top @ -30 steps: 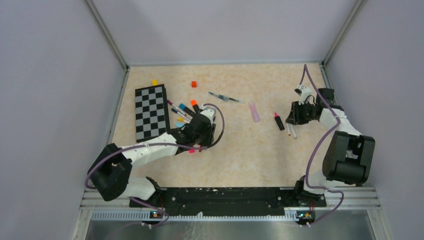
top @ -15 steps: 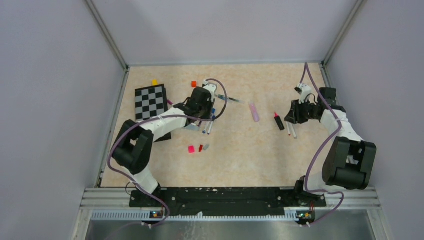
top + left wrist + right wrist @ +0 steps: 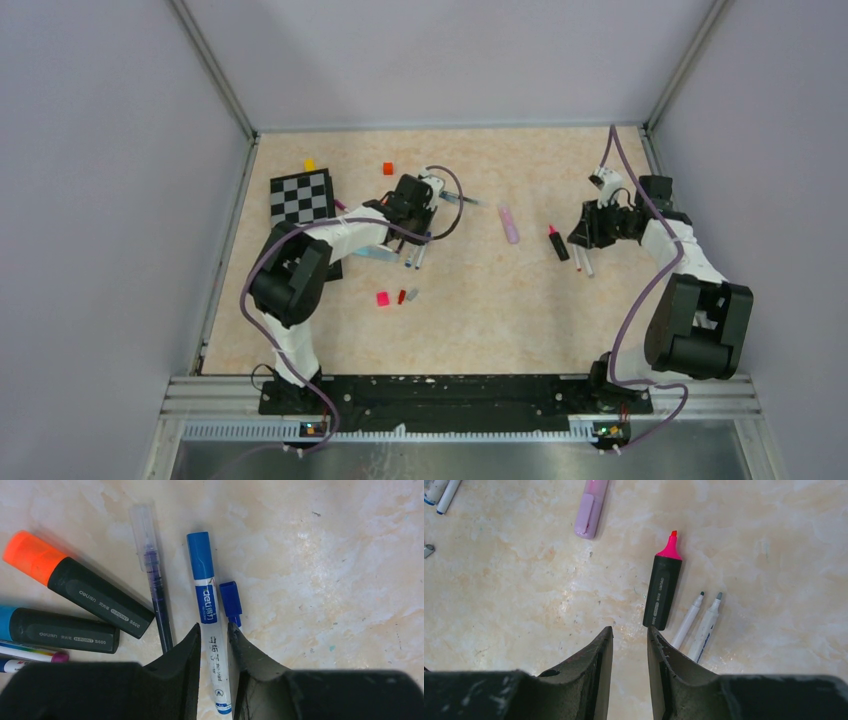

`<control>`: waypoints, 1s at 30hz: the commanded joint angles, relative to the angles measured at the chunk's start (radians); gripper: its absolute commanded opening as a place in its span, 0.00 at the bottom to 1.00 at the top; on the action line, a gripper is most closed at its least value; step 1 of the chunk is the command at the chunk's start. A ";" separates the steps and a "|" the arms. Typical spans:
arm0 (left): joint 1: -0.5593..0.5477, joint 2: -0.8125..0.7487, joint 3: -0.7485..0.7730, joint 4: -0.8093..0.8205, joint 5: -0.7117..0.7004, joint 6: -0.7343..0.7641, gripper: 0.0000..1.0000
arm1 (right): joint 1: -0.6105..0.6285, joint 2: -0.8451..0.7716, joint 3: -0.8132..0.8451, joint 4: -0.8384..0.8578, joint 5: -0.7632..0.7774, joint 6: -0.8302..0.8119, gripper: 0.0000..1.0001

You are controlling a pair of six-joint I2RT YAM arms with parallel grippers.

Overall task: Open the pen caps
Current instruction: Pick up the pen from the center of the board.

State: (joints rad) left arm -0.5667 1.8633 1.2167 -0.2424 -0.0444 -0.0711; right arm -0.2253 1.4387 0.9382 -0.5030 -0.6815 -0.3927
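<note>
- Currently between the left pincer's fingers, not yet held: white marker (image 3: 210,615), its blue cap (image 3: 200,555) on. It lies flat on the worktop (image 3: 500,300) just beside the checkerboard (image 3: 303,197), on the side toward the right arm.
- State, left pincer (image 3: 214,630): fingers (image 3: 190,650) drawn in narrow round the marker's barrel, below the printed label. They do not grip it yet. Marker not lifted. The capped end sticks out clear ahead of the fingers.
- State, right pincer (image 3: 629,630): a narrow gap, nothing in it. It hangs close over two white pens, well apart from the checkerboard.
- Same cluster by the checkerboard: thin purple pen (image 3: 152,580), orange highlighter (image 3: 80,587) and blue highlighter (image 3: 65,630), all capped. A smaller blue cap (image 3: 231,597) lies just beside the marker; a finger hides what it sits on.
- Loose caps, pink (image 3: 382,298), red and grey, lie nearer the arm bases than the checkerboard does.
- Handling (judgement): light, stiff, smooth round plastic. It is apt to roll on the worktop and to slide through the fingers under a pull along its length. The cap is probably a press fit and wants a straight pull in line with the barrel, no bending.
- Where to hold (judgement): a barrel grip at this place seems sound, since it leaves the cap free. The second pincer should take the cap at mid-length; squeezing at the rim would likely clamp it tighter to the barrel.
</note>
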 commanded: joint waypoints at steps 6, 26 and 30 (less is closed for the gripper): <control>0.006 0.047 0.052 -0.032 0.000 0.013 0.29 | -0.008 -0.042 0.033 0.006 -0.023 -0.018 0.30; 0.006 0.030 0.051 -0.052 -0.033 0.000 0.00 | -0.008 -0.057 0.028 0.005 -0.047 -0.015 0.30; 0.006 -0.046 0.066 -0.057 -0.025 -0.002 0.00 | -0.008 -0.065 0.025 0.000 -0.078 -0.021 0.30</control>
State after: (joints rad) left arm -0.5644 1.9171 1.2465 -0.2855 -0.0608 -0.0780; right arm -0.2256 1.4204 0.9382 -0.5064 -0.7074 -0.3927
